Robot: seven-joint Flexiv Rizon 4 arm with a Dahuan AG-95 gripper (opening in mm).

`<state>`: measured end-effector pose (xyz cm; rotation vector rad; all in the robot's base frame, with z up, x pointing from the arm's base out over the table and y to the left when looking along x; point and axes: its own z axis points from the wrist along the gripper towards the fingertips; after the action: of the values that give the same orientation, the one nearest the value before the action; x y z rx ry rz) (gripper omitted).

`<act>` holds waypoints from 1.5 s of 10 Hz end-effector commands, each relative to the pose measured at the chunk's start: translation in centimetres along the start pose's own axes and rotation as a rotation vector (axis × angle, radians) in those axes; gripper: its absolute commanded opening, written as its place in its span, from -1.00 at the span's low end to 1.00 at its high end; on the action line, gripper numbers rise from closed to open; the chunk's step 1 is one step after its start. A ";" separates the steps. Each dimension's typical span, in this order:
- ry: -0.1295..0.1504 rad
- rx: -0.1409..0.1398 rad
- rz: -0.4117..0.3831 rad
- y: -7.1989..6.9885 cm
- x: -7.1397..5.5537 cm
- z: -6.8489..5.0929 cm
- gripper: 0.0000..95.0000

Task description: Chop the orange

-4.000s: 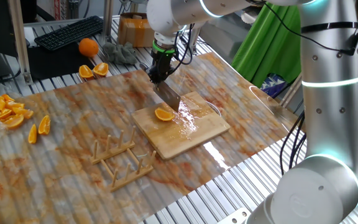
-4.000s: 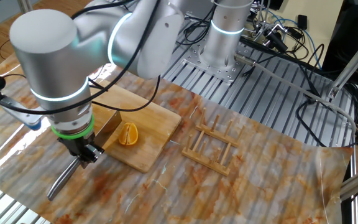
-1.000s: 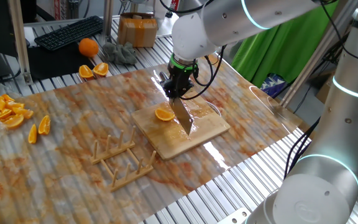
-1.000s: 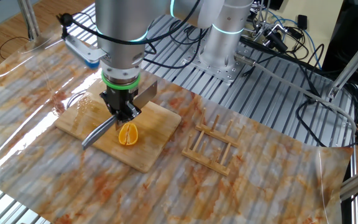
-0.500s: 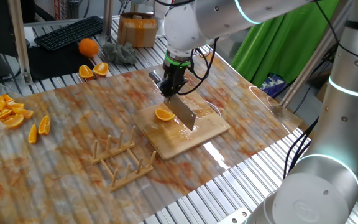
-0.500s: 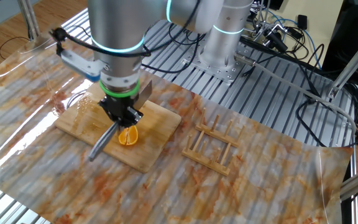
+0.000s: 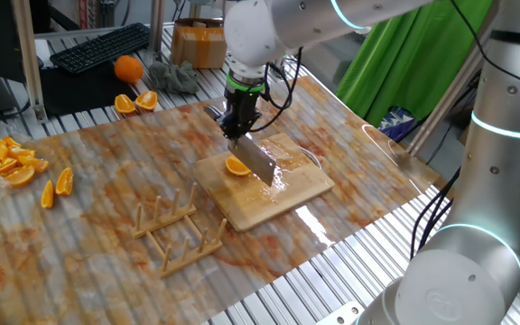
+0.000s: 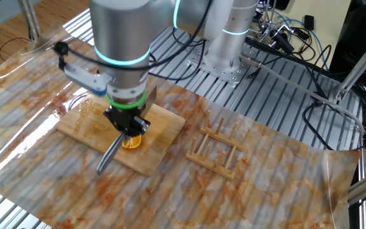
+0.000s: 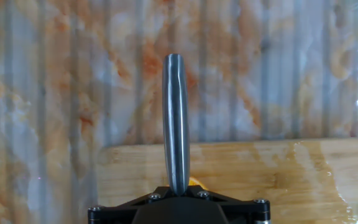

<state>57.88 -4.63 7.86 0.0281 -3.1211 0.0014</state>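
Observation:
The orange (image 7: 236,166) is a small cut piece lying on the wooden board (image 7: 296,194). In the other fixed view it (image 8: 131,143) is mostly hidden under my gripper (image 8: 126,121). My gripper (image 7: 239,125) is shut on a knife (image 7: 258,162) with a broad steel blade, held directly over the orange. In the hand view the knife's handle (image 9: 175,118) runs straight ahead, mostly over the table, and only a sliver of orange (image 9: 195,182) shows beside it.
A wooden dish rack (image 7: 177,230) stands left of the board. Orange wedges lie at the far left (image 7: 5,161), two more (image 7: 55,188) nearby, and two halves (image 7: 135,102) and a whole orange (image 7: 128,68) at the back. A keyboard (image 7: 97,45) is behind.
My gripper with the knife has moved from beside the orange to right over it, so the orange is now mostly covered in the other fixed view.

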 end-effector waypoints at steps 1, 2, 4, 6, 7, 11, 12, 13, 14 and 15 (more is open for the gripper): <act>-0.021 -0.019 0.040 0.6 -0.2 0.8 -1.00; -0.026 -0.023 0.046 0.8 -0.3 1.3 -1.00; -0.030 -0.034 0.067 1.3 -0.2 1.8 -1.00; -0.032 -0.034 0.072 1.6 -0.2 2.1 -1.00; -0.035 -0.035 0.073 1.6 -0.2 2.2 -1.00; -0.049 -0.011 0.053 1.0 -0.9 2.9 -1.00; -0.052 -0.008 0.048 0.7 -1.1 3.0 -1.00; -0.053 -0.002 0.041 0.4 -1.2 3.1 -1.00; -0.049 -0.001 0.047 0.2 -1.3 3.0 -1.00; -0.049 0.000 0.049 0.1 -1.3 2.9 -1.00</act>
<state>59.25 -4.59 4.96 -0.0520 -3.1698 0.0028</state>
